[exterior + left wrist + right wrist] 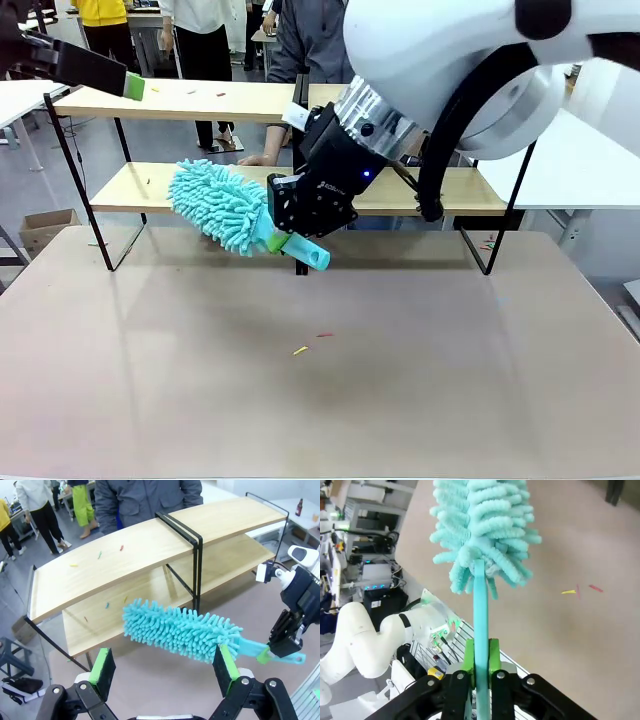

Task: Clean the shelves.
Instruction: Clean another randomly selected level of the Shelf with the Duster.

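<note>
The shelves stand across the far half of the table, two pale boards on a black frame. My right gripper is shut on the handle of a teal fluffy duster, whose head lies at the front edge of the lower board, left of the central post. In the right wrist view the handle runs straight up from between the green pads. My left gripper hangs open and empty above the left end of the shelves, looking down on the duster. Small coloured bits lie on the top board.
A person stands behind the shelves with a hand at the lower board. Small coloured bits lie on the brownish tabletop, and more by the right shelf foot. A cardboard box sits on the floor at left.
</note>
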Robot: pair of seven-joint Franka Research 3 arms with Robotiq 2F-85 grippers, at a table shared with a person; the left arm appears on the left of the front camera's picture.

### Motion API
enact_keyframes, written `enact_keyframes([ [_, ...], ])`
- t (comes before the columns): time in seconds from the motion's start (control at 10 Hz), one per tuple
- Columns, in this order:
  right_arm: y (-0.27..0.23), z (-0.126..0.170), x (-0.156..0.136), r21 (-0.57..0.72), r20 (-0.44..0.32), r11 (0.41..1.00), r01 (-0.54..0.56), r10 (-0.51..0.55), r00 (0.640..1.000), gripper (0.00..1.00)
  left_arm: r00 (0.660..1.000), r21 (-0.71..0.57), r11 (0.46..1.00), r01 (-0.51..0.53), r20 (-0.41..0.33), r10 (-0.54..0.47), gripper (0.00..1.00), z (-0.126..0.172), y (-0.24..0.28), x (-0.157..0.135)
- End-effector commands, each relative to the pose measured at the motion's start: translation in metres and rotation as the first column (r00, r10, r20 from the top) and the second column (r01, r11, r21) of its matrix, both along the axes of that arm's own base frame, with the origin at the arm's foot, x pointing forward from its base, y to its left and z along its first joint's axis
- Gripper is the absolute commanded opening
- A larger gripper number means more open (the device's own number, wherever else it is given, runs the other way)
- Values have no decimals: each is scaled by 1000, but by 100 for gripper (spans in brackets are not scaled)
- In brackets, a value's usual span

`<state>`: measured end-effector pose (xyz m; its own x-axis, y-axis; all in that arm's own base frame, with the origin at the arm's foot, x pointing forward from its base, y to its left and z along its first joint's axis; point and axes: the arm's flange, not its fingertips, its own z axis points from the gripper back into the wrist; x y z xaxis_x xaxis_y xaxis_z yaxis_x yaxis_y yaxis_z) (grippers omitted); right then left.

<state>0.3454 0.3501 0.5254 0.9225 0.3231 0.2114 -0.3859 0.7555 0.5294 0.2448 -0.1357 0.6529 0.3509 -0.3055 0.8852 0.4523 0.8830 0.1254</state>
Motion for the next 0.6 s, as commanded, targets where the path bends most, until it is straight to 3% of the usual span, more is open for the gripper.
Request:
enact_keyframes([
  [0.0, 6, -2, -1, -5, 7, 1000, -1, 1, 1000, 12, 1000, 0, 1000, 2, 0, -2, 100, -2, 1, -1],
  [0.2, 18, -11, 16, 67, 65, 991, 118, -122, 990, 12, 1000, 0, 1000, 2, 0, -2, 100, -2, 1, -1],
  [0.5, 47, -24, 42, 36, 71, 972, 234, -236, 969, 12, 1000, 0, 1000, 2, 0, -2, 100, -2, 1, -1],
])
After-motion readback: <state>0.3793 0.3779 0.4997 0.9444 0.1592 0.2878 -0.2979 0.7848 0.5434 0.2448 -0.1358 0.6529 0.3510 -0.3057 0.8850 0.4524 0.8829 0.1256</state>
